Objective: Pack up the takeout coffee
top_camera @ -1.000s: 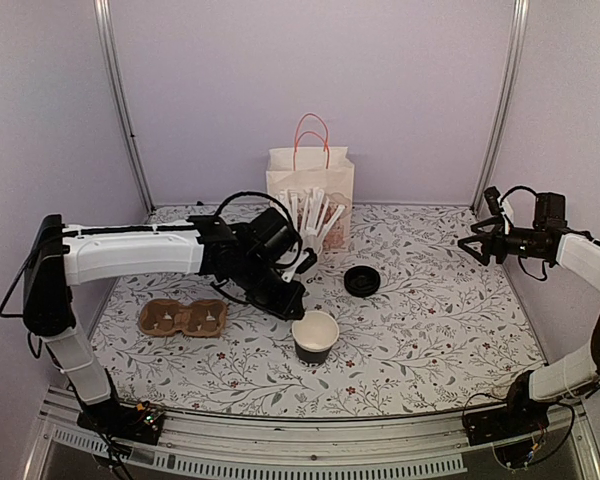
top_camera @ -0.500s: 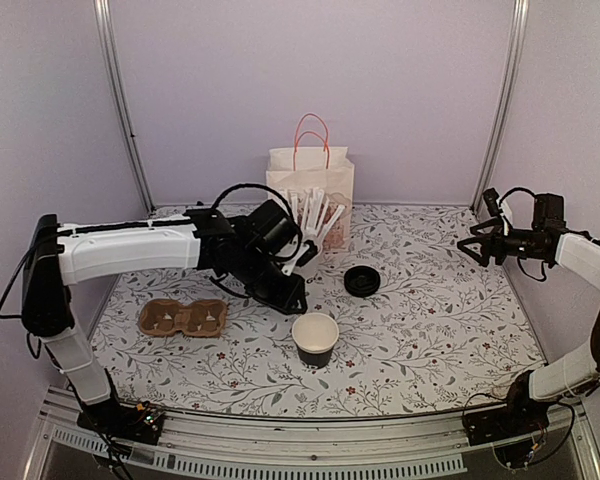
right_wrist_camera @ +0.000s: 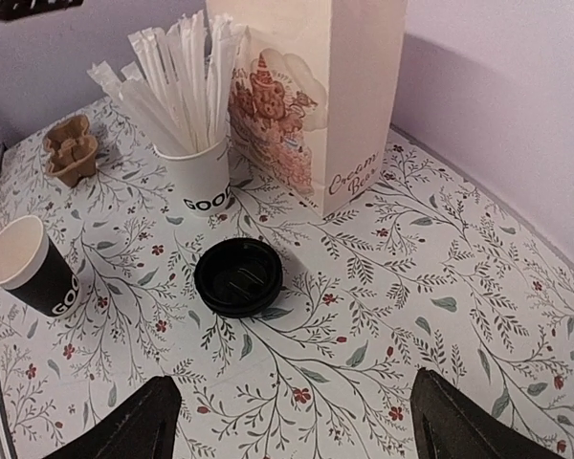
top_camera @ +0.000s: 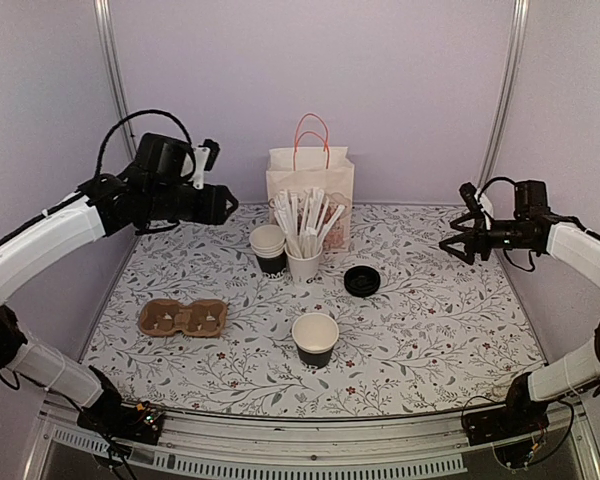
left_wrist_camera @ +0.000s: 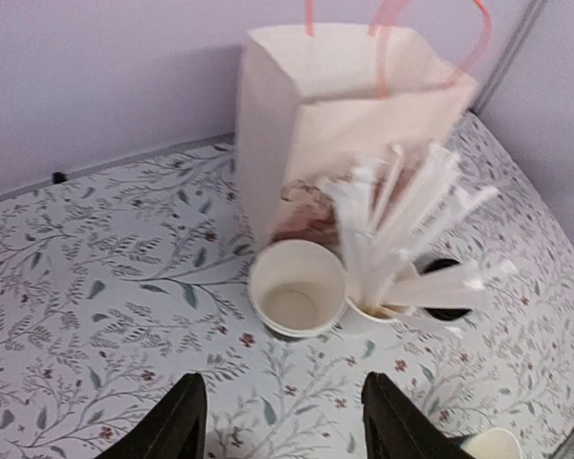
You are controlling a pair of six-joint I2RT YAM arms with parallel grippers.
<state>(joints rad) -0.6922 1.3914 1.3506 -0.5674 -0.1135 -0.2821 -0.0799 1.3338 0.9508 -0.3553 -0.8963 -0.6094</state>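
Coffee cup: a dark paper cup (top_camera: 315, 345), white inside, stands upright and uncovered at the near middle of the table (top_camera: 430, 330). The right wrist view catches it at the left edge (right_wrist_camera: 27, 273), with white lettering on its side.
Lid: the round black lid (top_camera: 362, 281) lies flat on the table, to the far right of the paper cup and apart from it.
Left gripper: the left gripper (top_camera: 223, 204) hangs high over the far left of the table, well apart from the paper cup. Its wrist view shows the two fingers (left_wrist_camera: 184, 426) spread, with only the flowered cloth between them.
Right gripper: the right gripper (top_camera: 448, 246) hovers above the far right side, pointing toward the middle. Its jaws are wide apart and grip nothing.
Stack of cups: a stack of cups (top_camera: 269, 248), white-rimmed and lidless, stands just in front of the bag's left corner.
White cup: a white cup (top_camera: 305, 266) just right of the stack holds wrapped sticks (top_camera: 305, 215) fanning upward. Whether it touches the stack cannot be told.
Paper bag: a cream paper bag (top_camera: 310, 190) with pink handles stands upright at the far middle, with a printed picture on its side.
Cup carrier: a brown pulp cup carrier (top_camera: 183, 317) lies at the near left, well apart from the paper cup.
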